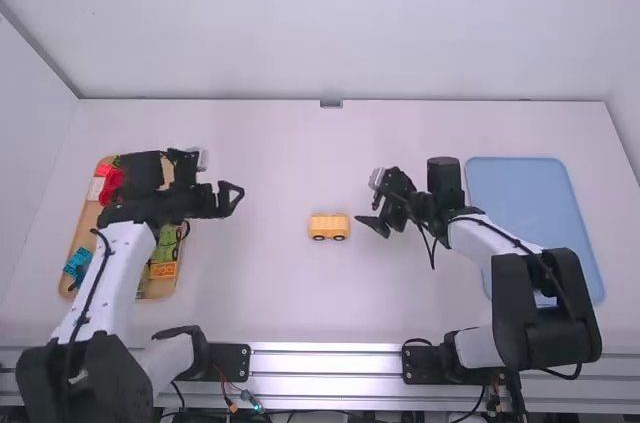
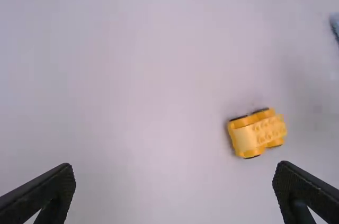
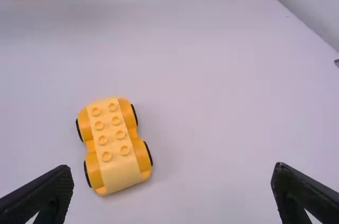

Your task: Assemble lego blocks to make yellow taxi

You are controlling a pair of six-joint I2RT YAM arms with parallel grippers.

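Chassis (image 1: 329,233) standing mid-tabletop (image 1: 270,288)

At far left, a wooden tray (image 1: 160,290) is holding red, blue, green and orange pieces beneath the left arm. The left pincer (image 1: 234,199) is hanging beside it, spread wide and gripping nothing. Rightward, the chassis is sitting upright on black wheels, its rounded yellow-orange fenders flanking a paler deck; two rows of four studs are running along that deck, leaving one end smooth. Just to its right, the right pincer (image 1: 366,199) is gaping widely, also gripping nothing. A pale blue tray (image 1: 481,171) is lying farther right. White walls (image 1: 330,23) are enclosing the smooth, pale tabletop behind and at both sides.
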